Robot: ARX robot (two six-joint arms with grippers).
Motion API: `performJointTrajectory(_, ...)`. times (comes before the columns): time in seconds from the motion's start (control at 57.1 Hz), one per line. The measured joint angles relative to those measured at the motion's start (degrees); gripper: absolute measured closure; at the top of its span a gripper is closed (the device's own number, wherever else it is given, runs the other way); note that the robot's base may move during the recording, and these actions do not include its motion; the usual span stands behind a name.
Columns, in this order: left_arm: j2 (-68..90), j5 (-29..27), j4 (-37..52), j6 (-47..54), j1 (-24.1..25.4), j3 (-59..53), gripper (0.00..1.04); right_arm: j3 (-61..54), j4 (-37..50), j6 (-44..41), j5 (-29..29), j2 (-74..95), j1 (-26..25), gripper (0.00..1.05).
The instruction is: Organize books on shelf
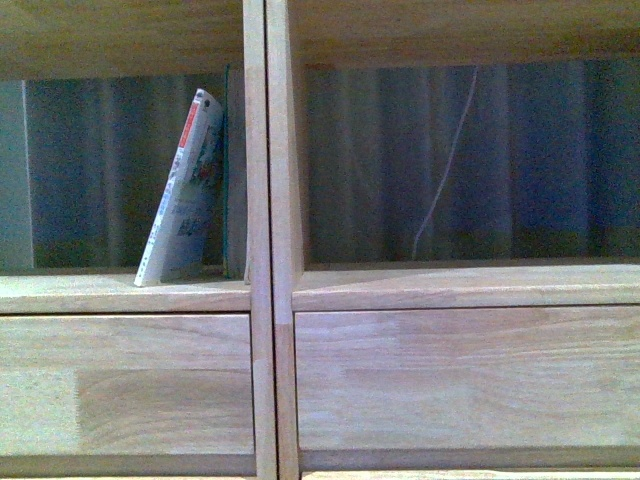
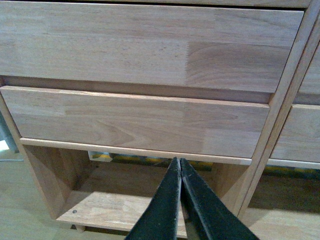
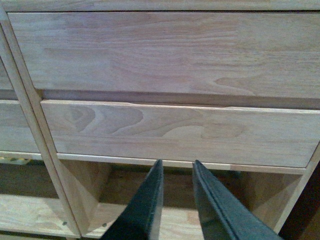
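Observation:
In the front view a thin paperback (image 1: 185, 195) with a whitish illustrated cover and red spine strip leans to the right in the left cubby of the wooden shelf (image 1: 270, 290). A thin teal-edged book (image 1: 233, 170) stands upright behind it, against the central divider (image 1: 268, 200). Neither arm shows in the front view. My left gripper (image 2: 179, 162) is shut and empty, facing the lower drawer fronts (image 2: 135, 120). My right gripper (image 3: 177, 164) is open and empty, facing the drawer fronts (image 3: 175, 130) on the other side of the divider.
The right cubby holds no books; a thin pale cord (image 1: 445, 160) hangs behind it against a dark curtain. Below the drawers are open bottom cubbies (image 2: 125, 200) (image 3: 175, 210) near the floor. A vertical post (image 3: 35, 145) stands close to the right gripper.

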Motion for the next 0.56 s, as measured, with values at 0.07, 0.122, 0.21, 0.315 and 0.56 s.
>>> performJointTrajectory(0.07, 0.0, 0.0, 0.0, 0.0, 0.0, 0.0, 0.68, 0.0, 0.0, 0.0, 0.0, 0.0, 0.0, 0.65)
performJointTrajectory(0.122, 0.0, 0.0, 0.0, 0.0, 0.0, 0.0, 0.59, 0.0, 0.0, 0.0, 0.0, 0.0, 0.0, 0.56)
performJointTrajectory(0.21, 0.0, 0.0, 0.0, 0.0, 0.0, 0.0, 0.45, 0.0, 0.0, 0.0, 0.0, 0.0, 0.0, 0.43)
performJointTrajectory(0.315, 0.0, 0.0, 0.0, 0.0, 0.0, 0.0, 0.27, 0.0, 0.0, 0.0, 0.0, 0.0, 0.0, 0.26)
performJointTrajectory(0.56, 0.0, 0.0, 0.0, 0.1, 0.0, 0.0, 0.08, 0.0, 0.0, 0.0, 0.0, 0.0, 0.0, 0.07)
